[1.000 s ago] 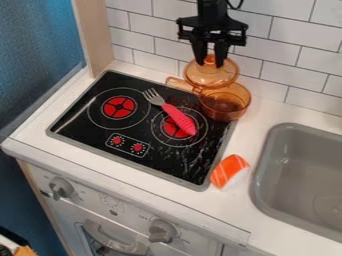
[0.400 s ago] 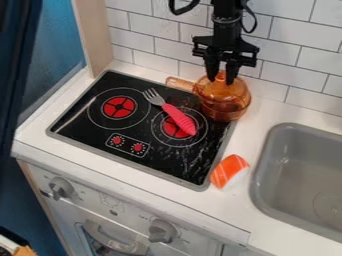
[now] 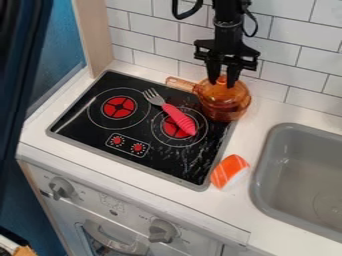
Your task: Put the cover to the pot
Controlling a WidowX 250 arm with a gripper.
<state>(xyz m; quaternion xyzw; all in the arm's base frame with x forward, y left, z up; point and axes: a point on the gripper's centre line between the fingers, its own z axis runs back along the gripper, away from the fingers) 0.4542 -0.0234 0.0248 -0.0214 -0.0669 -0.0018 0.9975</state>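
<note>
Looking down at the stove in the camera view, we see the gripper [image 3: 222, 81] hanging at the top, right of centre, clenched on the knob of the amber cover [image 3: 227, 92]. The cover lies over the mouth of the amber pot [image 3: 230, 112]; we can't tell whether its rim sits flush all round. We find the pot at the back right corner of the black stove top [image 3: 87, 122], partly past its grey edge, with the tiled wall [image 3: 157, 42] close behind. The pot's handle points up and to the left, near the stove's back edge. A pink-handled fork [image 3: 175, 116] slants across the right burner, its tines apart from the pot. We see an orange-and-white block [image 3: 229, 171] on the strip of white counter [image 3: 254, 245] between the stove and the grey sink [image 3: 294, 170], well apart from the pot and near the sink's rim
</note>
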